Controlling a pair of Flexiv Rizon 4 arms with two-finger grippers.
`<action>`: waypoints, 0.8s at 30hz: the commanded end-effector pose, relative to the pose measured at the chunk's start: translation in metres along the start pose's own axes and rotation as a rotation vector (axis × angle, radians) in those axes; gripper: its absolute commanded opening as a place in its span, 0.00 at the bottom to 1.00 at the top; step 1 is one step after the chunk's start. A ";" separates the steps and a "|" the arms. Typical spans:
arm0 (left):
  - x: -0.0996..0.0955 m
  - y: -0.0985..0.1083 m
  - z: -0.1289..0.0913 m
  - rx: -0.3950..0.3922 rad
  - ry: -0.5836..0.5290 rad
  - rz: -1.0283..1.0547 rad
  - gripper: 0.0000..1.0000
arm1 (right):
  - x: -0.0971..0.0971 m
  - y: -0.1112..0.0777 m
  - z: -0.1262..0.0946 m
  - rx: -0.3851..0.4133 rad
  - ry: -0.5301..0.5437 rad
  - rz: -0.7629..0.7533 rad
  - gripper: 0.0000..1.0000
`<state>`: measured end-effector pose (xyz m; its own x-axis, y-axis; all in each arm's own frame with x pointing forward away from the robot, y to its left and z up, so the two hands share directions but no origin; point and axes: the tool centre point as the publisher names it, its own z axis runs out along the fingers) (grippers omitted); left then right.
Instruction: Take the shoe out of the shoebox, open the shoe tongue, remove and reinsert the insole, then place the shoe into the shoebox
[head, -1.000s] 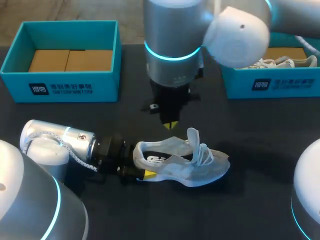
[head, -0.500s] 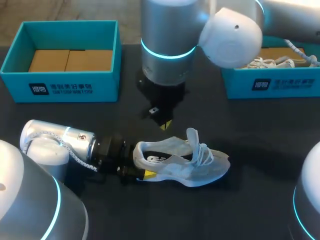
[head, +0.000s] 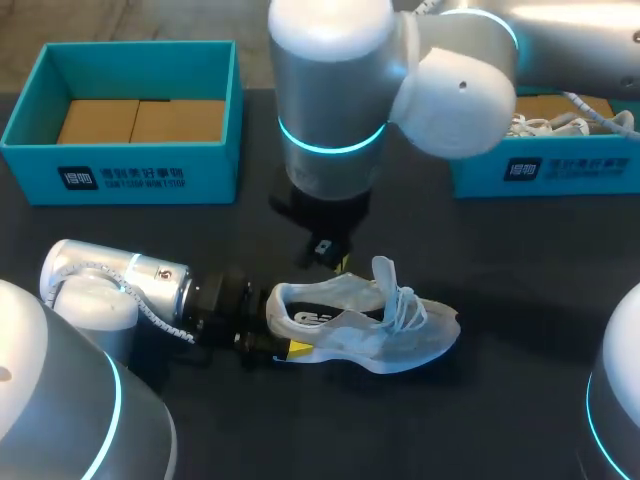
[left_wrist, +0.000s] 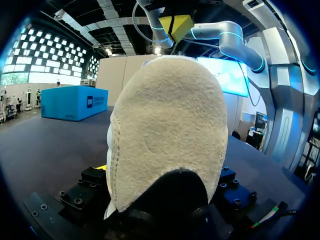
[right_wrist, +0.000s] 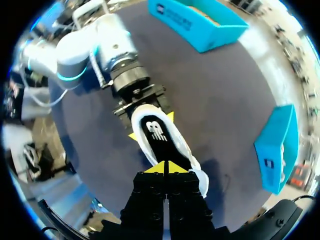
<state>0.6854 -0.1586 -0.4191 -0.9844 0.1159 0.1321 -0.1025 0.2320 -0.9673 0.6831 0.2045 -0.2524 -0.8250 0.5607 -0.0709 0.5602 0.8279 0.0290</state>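
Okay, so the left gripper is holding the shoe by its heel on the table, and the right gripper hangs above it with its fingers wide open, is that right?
Not quite. The right gripper has its fingers closed together, not wide open: the right wrist view shows its yellow tips touching above the shoe. The left gripper does hold the shoe's heel on the table.

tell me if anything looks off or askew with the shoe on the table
Nothing stands out. The shoe sits upright on its sole, heel clamped in the left claw, tongue raised, insole lying inside. The right claw hovers shut above the opening.
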 end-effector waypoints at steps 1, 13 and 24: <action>0.001 0.003 0.002 0.000 0.001 0.000 0.00 | -0.004 0.010 0.012 0.022 0.042 -0.076 0.00; 0.001 0.003 0.002 0.000 0.001 0.000 0.00 | -0.004 0.007 0.041 -0.008 0.069 -0.306 0.00; 0.001 0.003 0.002 0.000 0.001 0.000 0.00 | -0.004 0.007 0.041 -0.008 0.069 -0.306 0.00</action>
<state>0.6854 -0.1586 -0.4191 -0.9844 0.1159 0.1321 -0.1025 0.2320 -0.9673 0.6943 0.2093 -0.2931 -0.9583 0.2857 -0.0089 0.2854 0.9582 0.0215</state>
